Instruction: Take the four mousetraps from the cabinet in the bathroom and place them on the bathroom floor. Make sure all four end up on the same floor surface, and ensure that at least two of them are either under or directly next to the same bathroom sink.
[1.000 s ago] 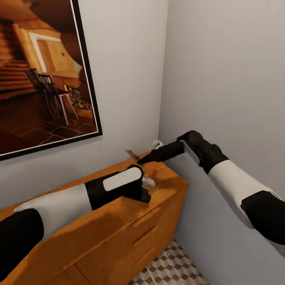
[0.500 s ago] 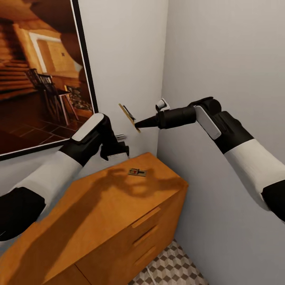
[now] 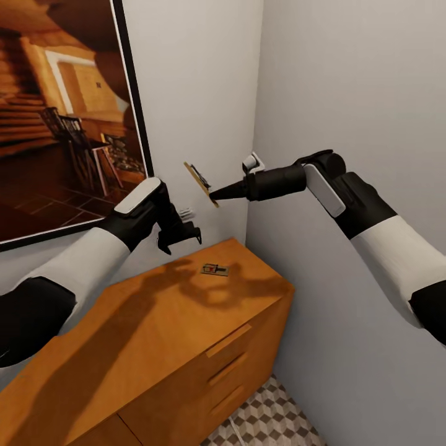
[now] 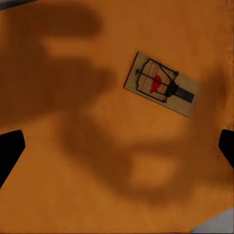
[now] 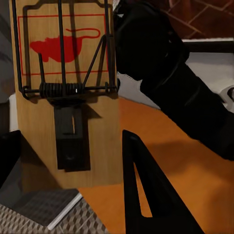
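Cabinet (image 3: 186, 347): low orange-brown wooden chest set into the room corner, its back against the wall with the picture and its end close to the grey side wall; drawer fronts with slim bar handles on the side facing the camera; top crossed by the dark shadows of both arms.

Mousetrap on cabinet top (image 3: 215, 269): one, lying flat near the back corner; pale wooden plate with wire spring, red mouse print and dark catch, seen plainly from the left wrist camera (image 4: 162, 84); touched by neither gripper.

Held mousetrap (image 3: 200, 180): one, pinched at its lower edge by the right gripper (image 3: 215, 195), lifted well above the cabinet and tilted on edge close to the back wall; in the right wrist view (image 5: 66, 92) its printed face fills the space between the fingers, one dark fingertip (image 5: 146, 195) beside it.

Left gripper (image 3: 179, 232): hovering above the cabinet top, beside the lying trap and apart from it; fingers spread wide, nothing between them.

Framed picture (image 3: 68, 118): large, dark-framed, a wooden interior, hung above the cabinet behind the left arm.

Bathroom floor (image 3: 272, 415): cube-pattern tiles in the narrow gap between cabinet and side wall.
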